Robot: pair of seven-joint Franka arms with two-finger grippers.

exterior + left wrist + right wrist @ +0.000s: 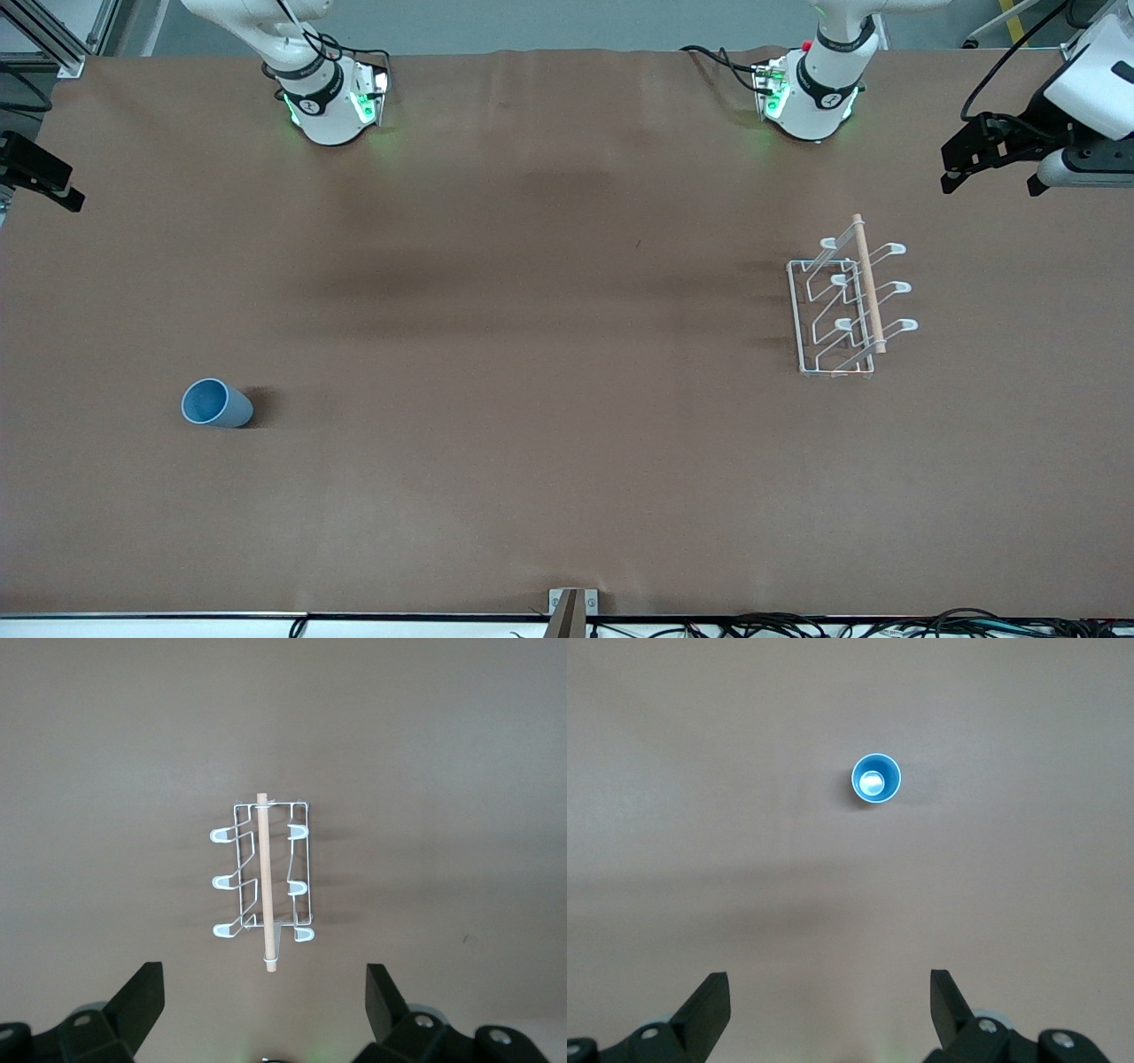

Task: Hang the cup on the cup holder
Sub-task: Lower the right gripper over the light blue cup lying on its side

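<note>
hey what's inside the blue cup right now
Nothing. The right wrist view looks straight down into the upright cup, and only its bare, shiny bottom shows. What lies under it is covered. It stands alone on the table, apart from the cup holder.

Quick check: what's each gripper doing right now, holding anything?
Left gripper: open, empty, high over the cup holder.
Right gripper: open, empty, high over the cup.
</note>
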